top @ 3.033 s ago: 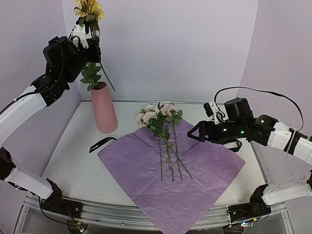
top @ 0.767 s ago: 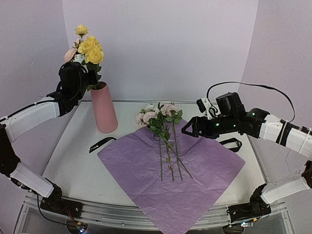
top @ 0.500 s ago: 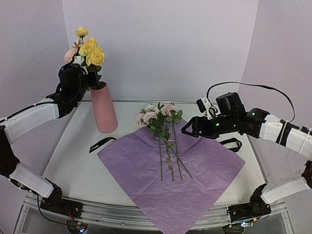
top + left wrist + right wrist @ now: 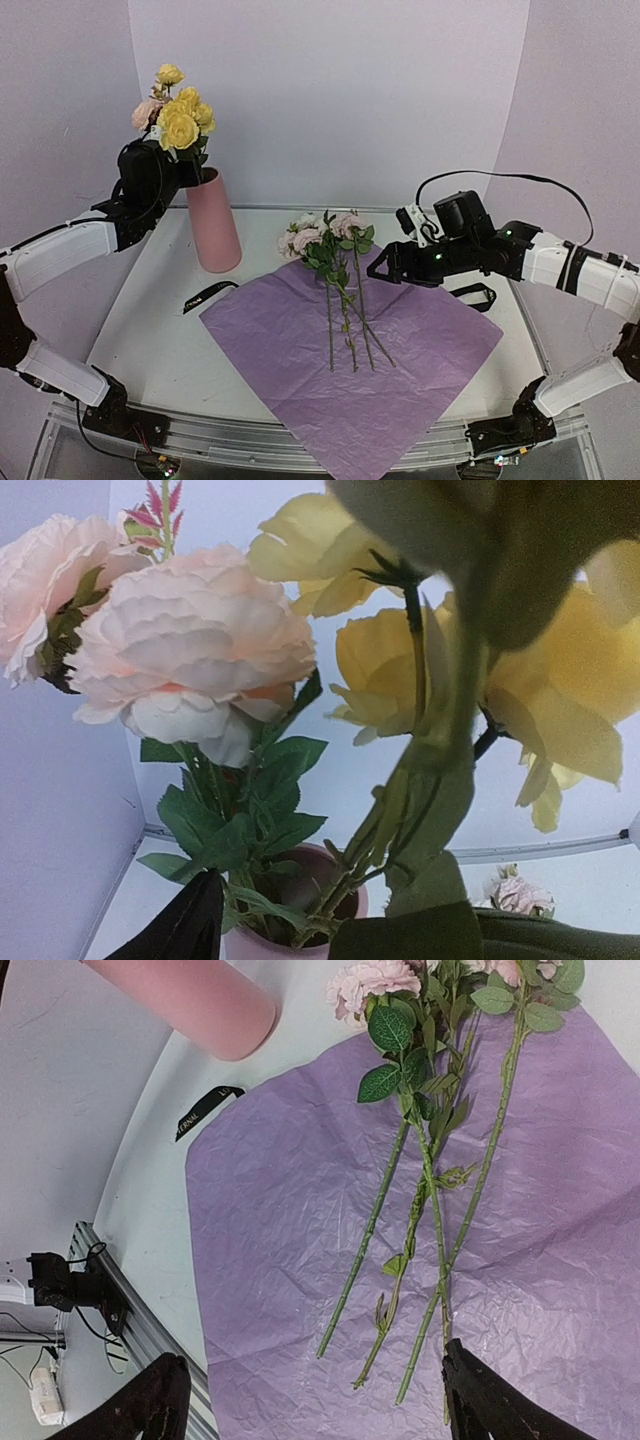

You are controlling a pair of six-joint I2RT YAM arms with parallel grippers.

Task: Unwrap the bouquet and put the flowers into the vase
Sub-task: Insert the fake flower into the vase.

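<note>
Right hand [image 4: 385, 272] edged closer, flowers [image 4: 330, 258] lying just left of it

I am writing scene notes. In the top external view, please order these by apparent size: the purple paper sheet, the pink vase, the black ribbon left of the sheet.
1. purple paper sheet
2. pink vase
3. black ribbon
The vase stands farther back, yet the differences are plain.

White arms [image 4: 60, 250], black joints [image 4: 462, 216] (green LEDs [image 4: 507, 233])
</note>
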